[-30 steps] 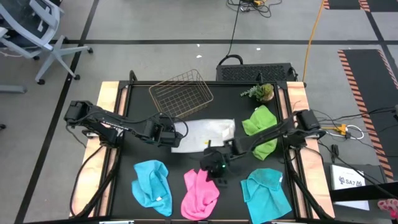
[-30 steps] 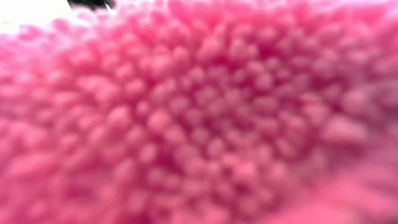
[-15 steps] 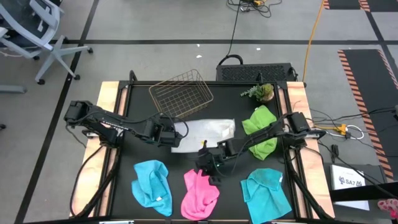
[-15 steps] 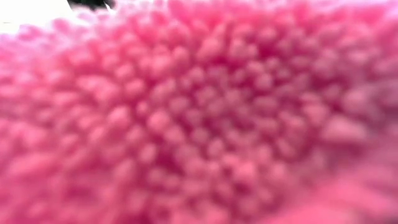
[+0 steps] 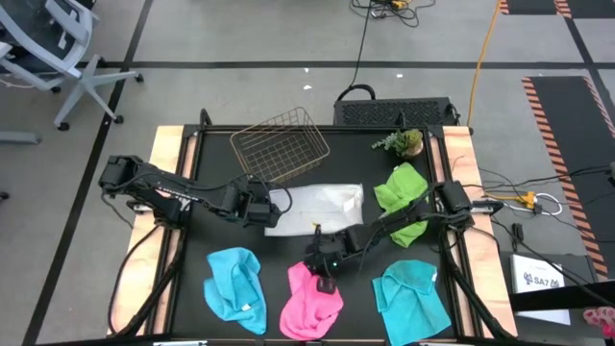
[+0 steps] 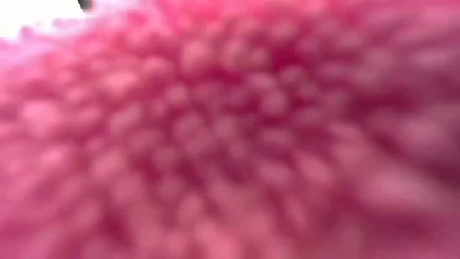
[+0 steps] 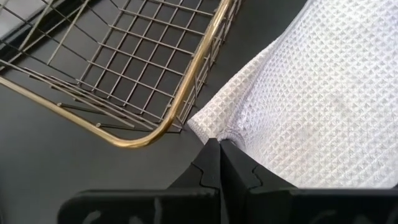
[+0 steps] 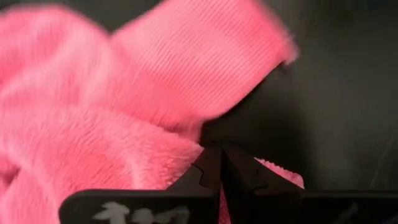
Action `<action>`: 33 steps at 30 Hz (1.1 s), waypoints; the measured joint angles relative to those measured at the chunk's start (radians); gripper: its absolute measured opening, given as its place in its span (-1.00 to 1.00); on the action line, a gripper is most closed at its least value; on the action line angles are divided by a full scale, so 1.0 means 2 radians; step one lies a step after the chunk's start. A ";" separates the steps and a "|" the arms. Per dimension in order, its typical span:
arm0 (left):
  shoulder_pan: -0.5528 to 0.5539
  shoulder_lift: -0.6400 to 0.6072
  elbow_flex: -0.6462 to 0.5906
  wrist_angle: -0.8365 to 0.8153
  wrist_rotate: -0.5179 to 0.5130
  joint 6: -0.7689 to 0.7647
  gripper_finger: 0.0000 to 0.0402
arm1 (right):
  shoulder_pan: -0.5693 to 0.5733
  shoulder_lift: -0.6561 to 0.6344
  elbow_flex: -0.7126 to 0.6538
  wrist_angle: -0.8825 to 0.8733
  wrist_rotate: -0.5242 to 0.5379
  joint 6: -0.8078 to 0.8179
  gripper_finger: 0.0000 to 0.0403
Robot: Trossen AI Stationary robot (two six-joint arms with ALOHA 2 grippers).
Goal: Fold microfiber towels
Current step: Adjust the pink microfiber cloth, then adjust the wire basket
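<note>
Five towels lie on the black table: a white one (image 5: 322,207) in the middle, a lime green one (image 5: 404,197) at the right, and a cyan one (image 5: 235,286), a pink one (image 5: 312,306) and a second cyan one (image 5: 411,298) along the near edge. My left gripper (image 5: 272,207) is shut on the white towel's left corner, beside the wire basket (image 7: 155,81). My right gripper (image 5: 325,282) is shut and points down at the pink towel's far part. Pink pile (image 6: 230,144) fills the low view. My left gripper pinches the white towel's left corner (image 7: 216,132) between its two fingertips, slanting down from the table's left. The cloth puckers at the tips and the rest lies flat on the table. My right gripper has its shut fingertips (image 8: 211,163) against the pink towel's far edge (image 8: 186,146), coming steeply from above. Pink cloth (image 8: 277,169) lies on both sides of the tips. The towel lies bunched on the table.
A copper wire basket (image 5: 281,144) stands tilted at the far left of the mat, close to the white towel. A small green plant (image 5: 404,142) sits at the far right. Bare black mat (image 5: 360,269) shows between the towels.
My right gripper has sunk and gone a little toward the near edge onto the pink towel, rolling its wrist while staying shut. The pink towel's far part has bunched toward the near edge and shifted in the low view.
</note>
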 joint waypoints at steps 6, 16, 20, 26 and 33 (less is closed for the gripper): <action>-0.001 0.000 0.000 0.000 0.004 0.000 -1.00 | 0.044 -0.017 -0.001 -0.114 0.000 0.025 -1.00; -0.001 0.000 0.000 0.000 0.001 -0.002 -1.00 | 0.082 -0.113 -0.004 -0.234 0.056 0.083 -1.00; -0.001 -0.002 0.001 -0.001 -0.006 0.005 -1.00 | 0.075 -0.158 -0.004 -0.232 0.104 0.085 -1.00; -0.001 -0.006 0.022 0.000 -0.010 0.037 -0.97 | 0.043 -0.203 -0.004 -0.230 0.144 0.080 -1.00; 0.003 -0.006 0.036 0.001 -0.013 0.085 -0.79 | 0.018 -0.211 -0.004 -0.229 0.141 0.039 -1.00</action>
